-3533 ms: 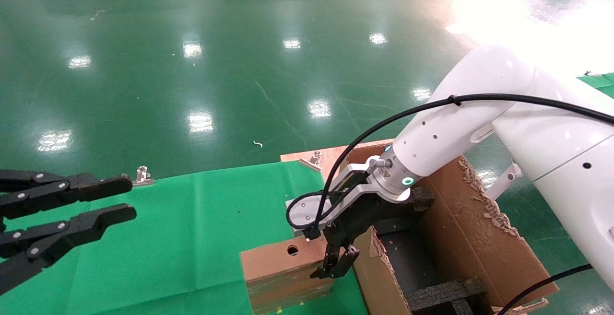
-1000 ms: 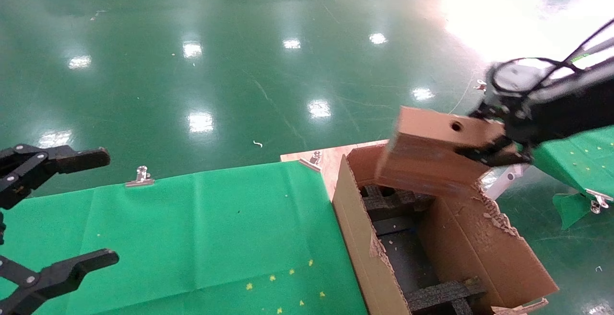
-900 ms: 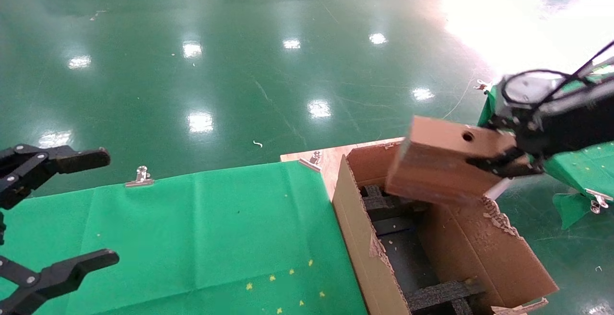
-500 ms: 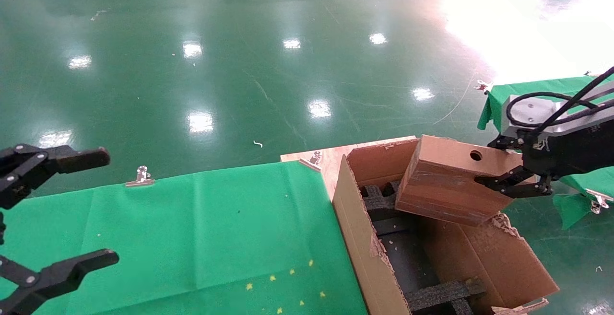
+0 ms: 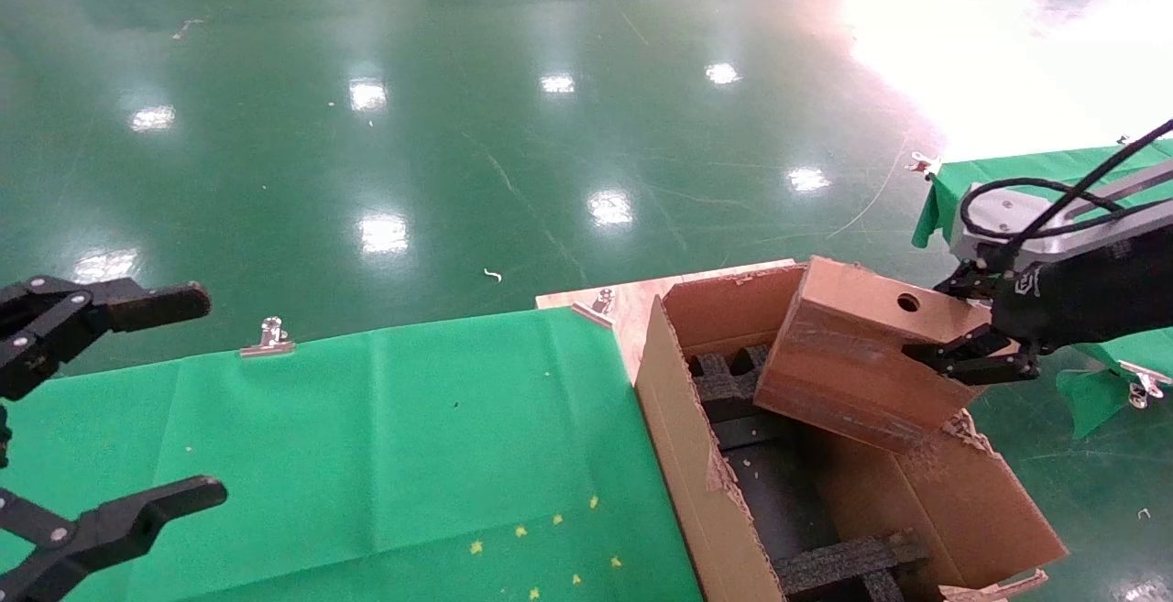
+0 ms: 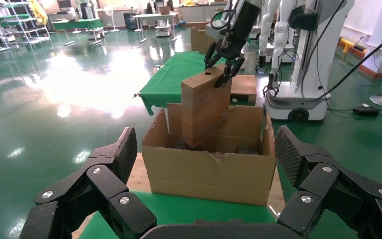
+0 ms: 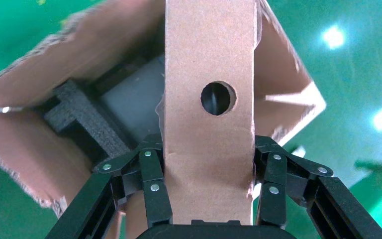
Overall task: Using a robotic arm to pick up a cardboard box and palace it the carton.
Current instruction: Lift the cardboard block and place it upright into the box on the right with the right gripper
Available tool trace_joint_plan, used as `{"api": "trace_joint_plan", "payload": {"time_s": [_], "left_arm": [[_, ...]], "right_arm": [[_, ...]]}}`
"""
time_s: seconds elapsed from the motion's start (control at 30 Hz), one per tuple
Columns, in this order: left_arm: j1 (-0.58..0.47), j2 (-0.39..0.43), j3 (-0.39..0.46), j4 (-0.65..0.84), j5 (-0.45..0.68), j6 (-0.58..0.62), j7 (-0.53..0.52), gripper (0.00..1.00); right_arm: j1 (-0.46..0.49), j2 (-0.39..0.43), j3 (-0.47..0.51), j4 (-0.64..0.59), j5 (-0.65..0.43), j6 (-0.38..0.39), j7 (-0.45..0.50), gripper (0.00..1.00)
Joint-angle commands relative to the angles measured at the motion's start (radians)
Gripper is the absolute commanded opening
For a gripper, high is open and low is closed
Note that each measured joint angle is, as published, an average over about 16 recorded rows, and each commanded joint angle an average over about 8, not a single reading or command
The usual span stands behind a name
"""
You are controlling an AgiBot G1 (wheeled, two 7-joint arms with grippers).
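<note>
Over the last second your right claw (image 5: 964, 355), clenched on the cardboard box (image 5: 861, 355), carried it down from above the carton (image 5: 696, 455) until its lower end dipped past the rim, so you were close to placing it. You could not see the box's bottom edge among the foam inserts (image 5: 848, 561); your left claw (image 5: 110, 419) hung spread wide, well apart.

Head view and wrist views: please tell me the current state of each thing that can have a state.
cardboard box: held, tilted, lower end inside the carton's opening.
carton: open, torn flaps up, black foam inserts inside.
right gripper: shut on the cardboard box.
left gripper: open, holding nothing, over the green cloth.
</note>
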State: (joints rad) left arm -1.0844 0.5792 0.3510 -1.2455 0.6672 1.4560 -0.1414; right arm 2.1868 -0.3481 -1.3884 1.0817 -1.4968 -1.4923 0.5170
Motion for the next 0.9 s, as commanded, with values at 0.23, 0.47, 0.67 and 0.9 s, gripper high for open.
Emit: {"api": "trace_joint_plan", "payload": {"time_s": [0.23,0.47,0.67,0.9], "left_arm": [[0.000,0.000,0.000,0.000,0.000,0.000,0.000,1.00],[0.000,0.000,0.000,0.000,0.000,0.000,0.000,1.00],[0.000,0.000,0.000,0.000,0.000,0.000,0.000,1.00],[0.000,0.000,0.000,0.000,0.000,0.000,0.000,1.00]], "right_arm": [[-0.065,0.054,-0.024,0.055,-0.019,0.112,0.309,0.00],[-0.111,0.116,-0.045,0.182,-0.053,0.198,0.611,0.00],[-0.139,0.140,-0.064,0.256,-0.075,0.229,0.767,0.00],[-0.147,0.144,-0.069,0.264,-0.074,0.241,0.803,0.00]]}}
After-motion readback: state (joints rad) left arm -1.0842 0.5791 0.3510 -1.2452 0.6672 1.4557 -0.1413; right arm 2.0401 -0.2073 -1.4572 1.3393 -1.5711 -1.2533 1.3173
